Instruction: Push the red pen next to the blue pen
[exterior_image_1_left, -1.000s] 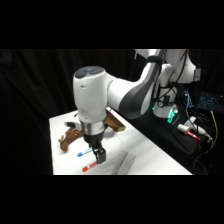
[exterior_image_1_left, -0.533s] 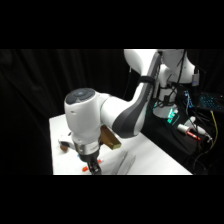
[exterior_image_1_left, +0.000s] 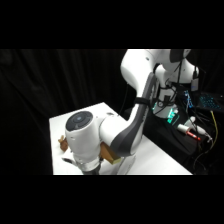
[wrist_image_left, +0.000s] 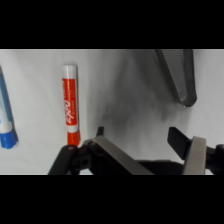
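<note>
Low over the near part of the white tabletop (exterior_image_1_left: 97, 114) in the side view, with the arm's bulky rounded wrist joint filling the foreground and hiding the end effector itself there. Two separate brown things peeking out on both sides of that joint, too covered to name more closely.

From the wrist view, end effector (wrist_image_left: 150, 147) open, fingers spread apart with bare tabletop (wrist_image_left: 125, 95) between them and nothing held. One finger (wrist_image_left: 115, 155) slanting up from the bottom edge; the other finger (wrist_image_left: 194, 154) near the right edge.

Red pen (wrist_image_left: 70, 104) lying flat on the tabletop, upright in the wrist picture, its lower tip just beside the black linkage at the bottom left; touching or not, impossible to tell. Blue pen (wrist_image_left: 6, 120) at the far left edge, cut off by the frame, lying roughly parallel to the red pen with a clear strip of white tabletop between the two.

Dark, elongated grey object (wrist_image_left: 177, 75) at the upper right, reaching in from the top edge, identity unclear.
</note>
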